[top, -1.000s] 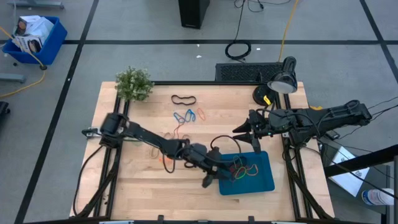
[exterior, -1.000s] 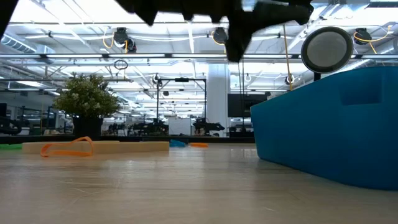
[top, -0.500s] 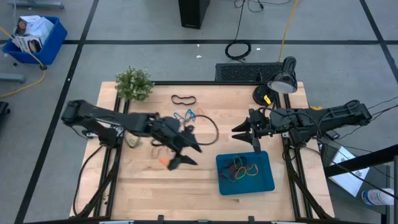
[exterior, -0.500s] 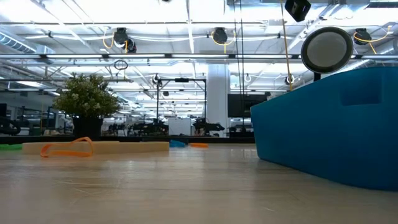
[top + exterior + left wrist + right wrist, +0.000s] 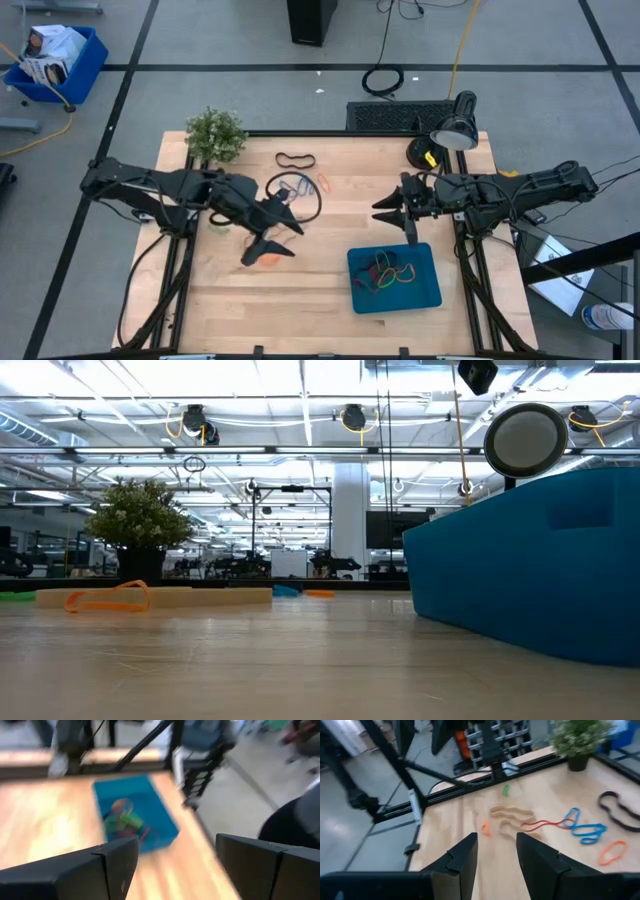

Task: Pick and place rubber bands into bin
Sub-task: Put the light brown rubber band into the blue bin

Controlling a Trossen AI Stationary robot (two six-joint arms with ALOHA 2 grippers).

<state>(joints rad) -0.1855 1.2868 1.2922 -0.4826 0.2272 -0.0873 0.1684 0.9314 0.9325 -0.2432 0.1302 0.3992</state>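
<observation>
My left gripper (image 5: 268,238) hangs over the middle-left of the table (image 5: 310,295), its jaws spread wide and holding nothing; in my left wrist view the two dark fingers (image 5: 120,865) stand well apart with a corner of the bin and bare wood between them. My right gripper (image 5: 397,210) waits over the right side of the table, just beyond the far edge of the bin (image 5: 428,290). Its jaws are partly open, a narrow gap between the fingers (image 5: 465,855), and nothing sits in that gap.

The bin lies flat near the right front of the table, with several rubber bands in the bin (image 5: 390,272) piled together, red, green and orange among them. More loose rubber bands (image 5: 300,186) lie on the wood toward the far middle: blue and orange loops close together, a black one (image 5: 295,160) farther back, and an orange one (image 5: 268,260) just under my left gripper. A potted plant (image 5: 215,134) stands at the far left corner, a lamp (image 5: 452,128) at the far right.
</observation>
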